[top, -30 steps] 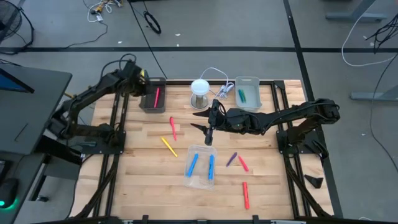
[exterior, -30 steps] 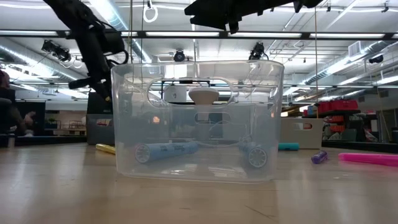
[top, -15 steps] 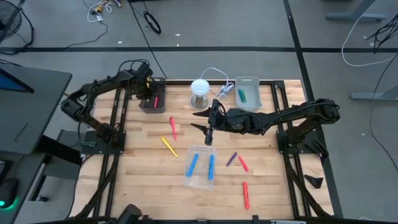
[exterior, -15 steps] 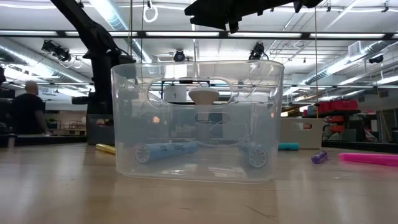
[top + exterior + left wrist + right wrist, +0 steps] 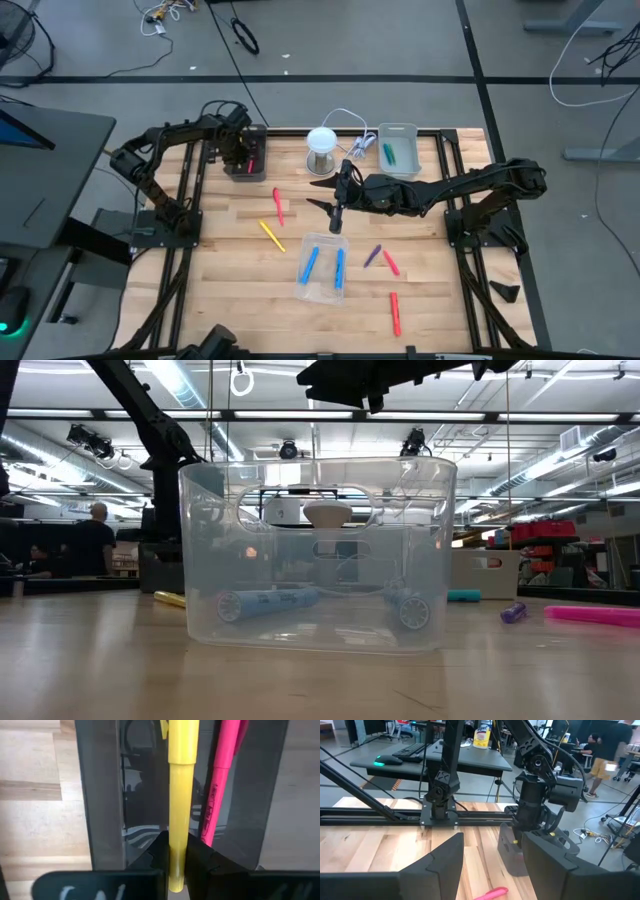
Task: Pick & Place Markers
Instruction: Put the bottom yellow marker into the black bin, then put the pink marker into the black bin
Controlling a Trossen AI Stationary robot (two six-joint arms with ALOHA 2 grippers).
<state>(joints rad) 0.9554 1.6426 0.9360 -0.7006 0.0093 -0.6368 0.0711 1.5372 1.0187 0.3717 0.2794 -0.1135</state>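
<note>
A yellow marker (image 5: 178,810) is clamped in the left claw (image 5: 176,862) over the black tray (image 5: 245,158) at the tabletop's (image 5: 230,290) far left corner, beside a pink marker (image 5: 222,775); the right claw (image 5: 337,212) is held spread wide, empty, mid-tabletop

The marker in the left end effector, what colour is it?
Yellow. The marker shows best in the left wrist view, clamped in the left end effector over the black tray.
</note>
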